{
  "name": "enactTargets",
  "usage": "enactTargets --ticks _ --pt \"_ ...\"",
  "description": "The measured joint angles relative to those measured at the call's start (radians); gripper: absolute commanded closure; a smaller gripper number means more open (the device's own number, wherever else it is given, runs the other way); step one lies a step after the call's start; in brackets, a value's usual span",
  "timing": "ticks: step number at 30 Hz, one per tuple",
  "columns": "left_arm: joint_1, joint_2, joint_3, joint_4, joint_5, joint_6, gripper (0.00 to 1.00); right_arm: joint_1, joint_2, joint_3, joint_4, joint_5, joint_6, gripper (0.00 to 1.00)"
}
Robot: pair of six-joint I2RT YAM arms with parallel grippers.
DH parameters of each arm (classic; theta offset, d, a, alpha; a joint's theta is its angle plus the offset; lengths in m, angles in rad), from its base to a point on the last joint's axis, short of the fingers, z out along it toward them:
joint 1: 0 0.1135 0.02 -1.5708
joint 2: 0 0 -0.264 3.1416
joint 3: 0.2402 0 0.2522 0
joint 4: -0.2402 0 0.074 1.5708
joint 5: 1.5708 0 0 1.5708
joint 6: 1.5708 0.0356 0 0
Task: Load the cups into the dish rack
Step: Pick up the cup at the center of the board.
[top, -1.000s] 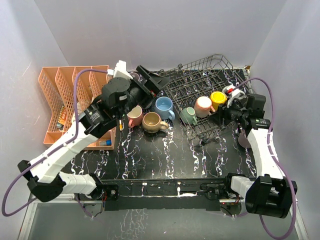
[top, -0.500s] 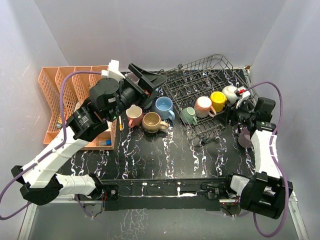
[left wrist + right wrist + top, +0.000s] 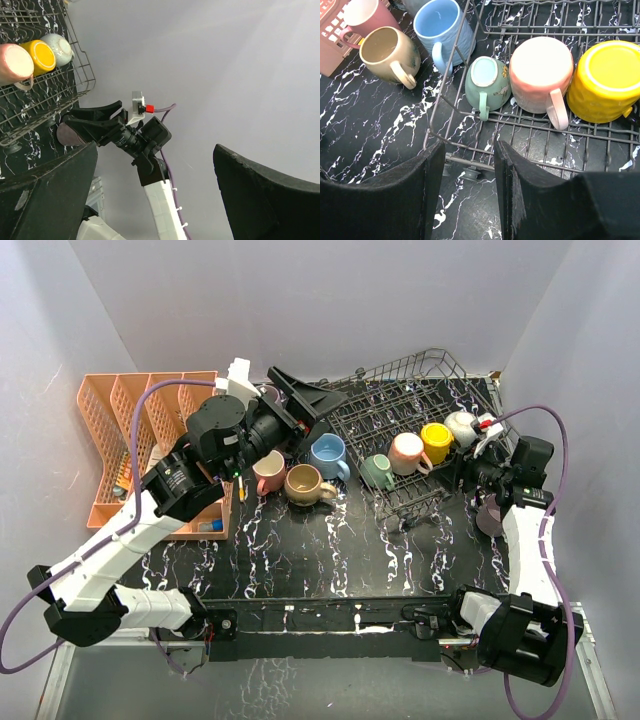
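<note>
The rack (image 3: 400,400) sits at the far right of the black marbled tabletop (image 3: 330,540). Four cups line its near edge, tipped bottoms-up. The green cup (image 3: 378,471) is furthest left, then the pink cup (image 3: 407,452), the yellow cup (image 3: 436,440) and the white cup (image 3: 460,425) at the right end.

At least five more stand on the tabletop, just left of the rack. The blue cup (image 3: 328,455) is right against the rack's wire side. The tan cup (image 3: 305,483) is just beside it on the near side. The mauve cup (image 3: 268,472) is left of both, close to the orange organiser (image 3: 110,440).

The left hand (image 3: 310,405) is raised above the rack's far left corner, behind the loose cups. Its fingers are spread wide with nothing between them, and its camera looks across at the other arm.

The right hand (image 3: 470,475) is by the rack's near right corner, pointing left along the row. Its fingers (image 3: 395,200) are narrowly parted and empty. In its wrist view the green cup lies just beyond the gap, the rack's rim wire between them.
</note>
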Motion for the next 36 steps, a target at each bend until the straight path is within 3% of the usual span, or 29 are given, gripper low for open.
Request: enactTargets --ticks 10,13,20,25,30,36 --pt "-0.002 0.015 -0.002 -0.020 -0.065 0.068 0.03 0.000 0.000 -0.001 0.003 0.000 -0.001 0.53" --pt "-0.002 -0.030 -0.121 0.056 -0.089 0.158 0.03 0.000 0.002 -0.001 0.003 -0.001 -0.005 0.54" --pt "-0.002 -0.192 -0.596 0.348 -0.030 0.435 0.03 0.000 0.008 0.005 -0.024 0.008 -0.037 0.51" --pt "-0.002 -0.267 -0.811 0.471 -0.002 0.498 0.04 0.000 0.042 0.080 -0.093 0.082 -0.064 0.44" --pt "-0.002 -0.337 -0.917 0.508 0.000 0.502 0.06 -0.021 0.092 0.222 -0.179 0.215 -0.105 0.43" --pt "-0.002 -0.345 -0.927 0.526 0.000 0.503 0.09 -0.179 0.134 0.306 -0.245 0.330 -0.217 0.43"
